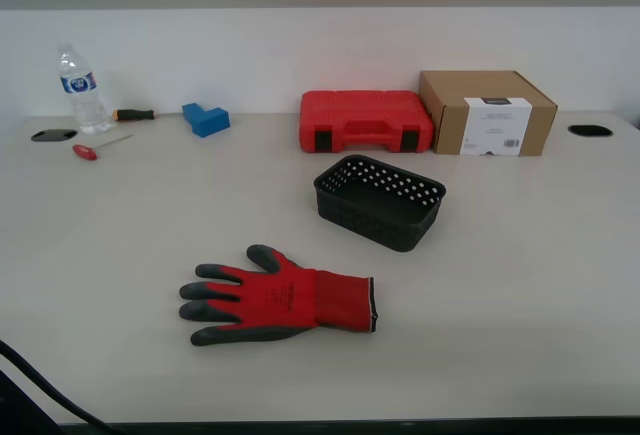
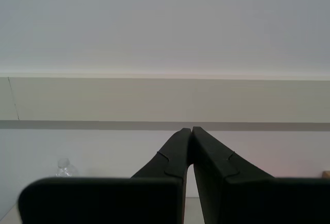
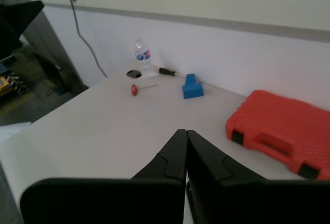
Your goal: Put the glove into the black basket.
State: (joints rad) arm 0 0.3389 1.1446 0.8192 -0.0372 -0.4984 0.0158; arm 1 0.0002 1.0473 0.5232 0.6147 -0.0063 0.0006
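Glove [image 1: 283, 298] lies flat on table [image 1: 520, 285], near edge, fingers toward exterior view's left, cuff toward right. Black basket [image 1: 380, 201] stands just beyond it, toward right, apart from glove, seemingly empty though its floor is partly hidden. Red tool case [image 1: 365, 121] and cardboard box [image 1: 487, 112] farther back. My first gripper [image 3: 186, 133] closed, tips together, holding nothing. My second gripper [image 2: 192, 130] likewise closed, empty, aimed at wall.
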